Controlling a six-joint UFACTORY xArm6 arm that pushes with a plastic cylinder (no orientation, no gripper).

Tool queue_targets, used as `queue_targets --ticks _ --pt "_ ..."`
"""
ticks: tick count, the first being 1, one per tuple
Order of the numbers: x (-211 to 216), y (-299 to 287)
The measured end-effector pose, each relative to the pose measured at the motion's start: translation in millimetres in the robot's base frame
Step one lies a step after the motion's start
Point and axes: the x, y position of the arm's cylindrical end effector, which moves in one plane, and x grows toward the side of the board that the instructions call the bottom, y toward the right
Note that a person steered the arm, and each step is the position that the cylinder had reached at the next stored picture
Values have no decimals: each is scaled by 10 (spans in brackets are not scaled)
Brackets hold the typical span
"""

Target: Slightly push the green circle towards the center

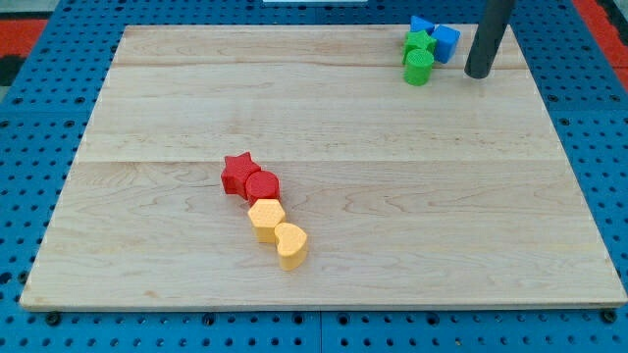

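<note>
The green circle (418,69) sits near the view's top right on the wooden board (324,167). Just above it and touching it is another green block (419,44), its shape unclear. Two blue blocks stand behind them: one (445,42) to the right, a smaller one (422,25) at the top. My tip (479,74) is on the board to the right of the green circle, a short gap apart from it and not touching any block.
A red star (236,173), a red circle (262,185), a yellow hexagon (266,219) and a yellow heart (290,244) form a touching diagonal chain left of the board's centre. Blue pegboard surrounds the board.
</note>
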Motion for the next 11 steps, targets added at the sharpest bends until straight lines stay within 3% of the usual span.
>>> queue_targets --ticks 2,3,4,5,7,8,9,11 --pt "131 0" --pt "-274 -92" --pt "-347 -10" --pt "-343 466" --pt "-817 199" --pt "-297 -415" --pt "89 -662" --pt "-67 -626"
